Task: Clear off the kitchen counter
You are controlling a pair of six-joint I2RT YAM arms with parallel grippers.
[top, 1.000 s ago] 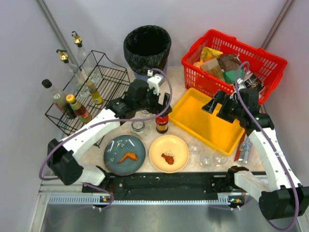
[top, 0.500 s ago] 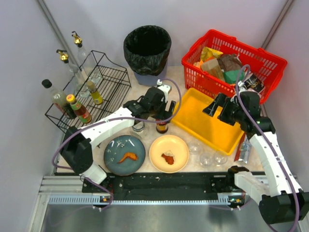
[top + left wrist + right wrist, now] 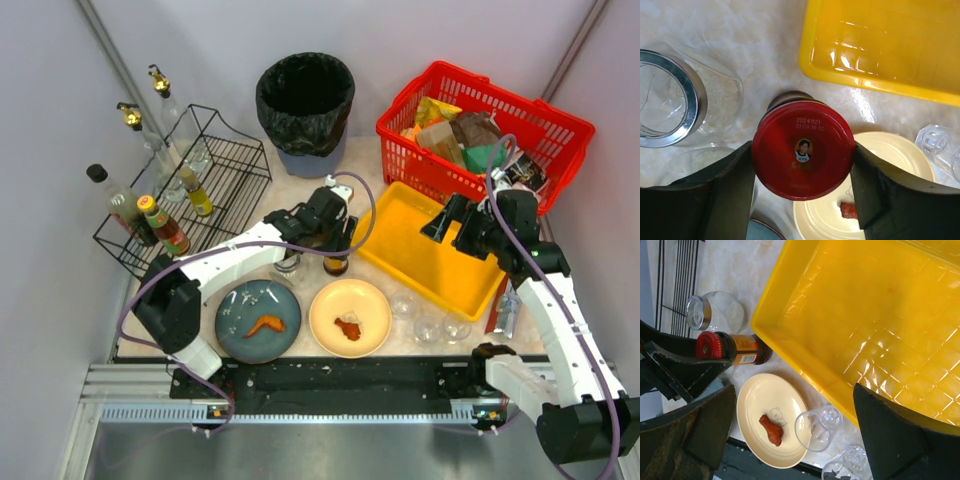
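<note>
Left tool (image 3: pixel 803 167): pinching sauce jar (image 3: pixel 742 349) by red lid (image 3: pixel 790 132); glass jar (image 3: pixel 670 100) just beside, yellow tray (image 3: pixel 420 262) and cream plate (image 3: pixel 325 300) near. Right tool (image 3: pixel 794 390): spread above yellow tray. Desk (image 3: pixel 300 190) underneath all; bare room toward bin (image 3: pixel 305 100).

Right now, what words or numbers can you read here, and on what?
"20241121": printed on the round red metal lid of the dark glass sauce jar.
"01:09 16:06": the line beneath it, digits uncertain.
Marks under the lid's small portrait: too small to read.
Orange label on the jar's side: blurred.
Packets in the red plastic basket and bottle labels at the black wire rack: too small.
</note>
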